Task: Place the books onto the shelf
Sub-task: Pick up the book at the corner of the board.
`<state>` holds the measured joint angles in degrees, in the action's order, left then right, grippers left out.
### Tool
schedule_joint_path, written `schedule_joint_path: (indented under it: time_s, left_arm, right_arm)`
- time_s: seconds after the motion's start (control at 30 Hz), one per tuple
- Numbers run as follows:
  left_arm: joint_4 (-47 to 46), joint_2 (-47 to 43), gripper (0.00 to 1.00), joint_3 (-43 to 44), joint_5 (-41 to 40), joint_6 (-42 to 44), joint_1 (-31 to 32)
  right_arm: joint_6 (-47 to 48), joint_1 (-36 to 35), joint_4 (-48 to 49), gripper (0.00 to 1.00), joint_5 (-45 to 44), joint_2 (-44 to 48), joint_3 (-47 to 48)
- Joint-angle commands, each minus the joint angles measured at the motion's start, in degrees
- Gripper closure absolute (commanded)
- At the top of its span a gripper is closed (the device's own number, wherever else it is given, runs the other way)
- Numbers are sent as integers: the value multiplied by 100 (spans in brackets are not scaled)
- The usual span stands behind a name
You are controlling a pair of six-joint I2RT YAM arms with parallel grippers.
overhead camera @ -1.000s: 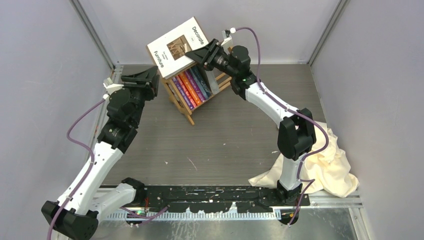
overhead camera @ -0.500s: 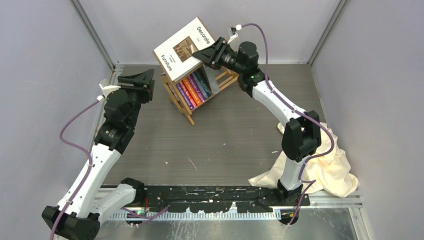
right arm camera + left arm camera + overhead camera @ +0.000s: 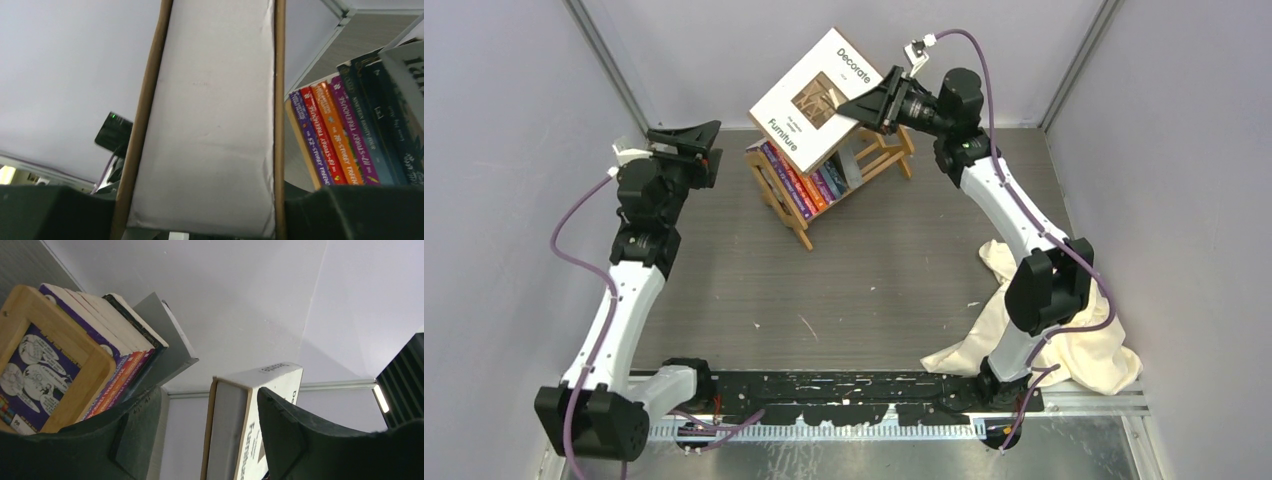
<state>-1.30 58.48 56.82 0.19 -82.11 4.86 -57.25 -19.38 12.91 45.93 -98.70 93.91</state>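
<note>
A robot lab test cell: plain grey walls (image 3: 514, 150) on aluminium posts (image 3: 611, 65) at 11 and 1 o'clock box in a grey table (image 3: 864, 290). The left arm (image 3: 629, 300) and right arm (image 3: 1004, 203) are bolted to a black rail (image 3: 854, 385) at 6 o'clock.

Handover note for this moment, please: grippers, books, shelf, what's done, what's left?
Left gripper: open, empty, left of the shelf, apart from it.
Right gripper: fingers shut on the white book, held tilted in the air above the shelf.
Done: a row of paperbacks and a grey book stand on the shelf.
Left: set the white book on the shelf. No other loose book shows.
</note>
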Motion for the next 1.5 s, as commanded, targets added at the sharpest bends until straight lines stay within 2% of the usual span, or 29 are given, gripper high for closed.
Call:
schedule_joint_path:
  time_s: [0.0,0.13,0.3,0.43,0.67,0.77,1.07,1.23,1.47]
  left_arm:
    - [-1364,447,29,370,1545,-24,-329]
    - [-2048,846,28,513,2334,-219,-647]
    - [-3407,1182,27,335,2939,-966,-956]
    - [-4429,1480,27,252,3329,-1433,-990]
    - [-6352,2129,26,199,4139,-2505,-864]
    - [-6501,2214,26,201,4532,-2486,-672]
    - [-6423,2456,25,581,5695,-2368,-129]
    - [-6275,2549,23,683,6127,-2288,-98]
    - [-5708,2609,19,649,6515,-1748,-105]
  right_arm:
    - [96,-3,103,57,655,548,39]
    - [111,-4,11,57,862,755,-213]
    - [203,0,-228,57,1004,1099,-582]
    - [240,-4,-454,58,1136,1391,-794]
    - [662,-46,-1493,58,1227,1866,-975]
    - [849,-73,-1955,57,1225,1980,-954]
    - [998,-205,-2332,58,1174,2033,-894]
    - [1051,-246,-2444,58,1177,1939,-786]
    - [1302,-292,-2894,60,1224,1836,-616]
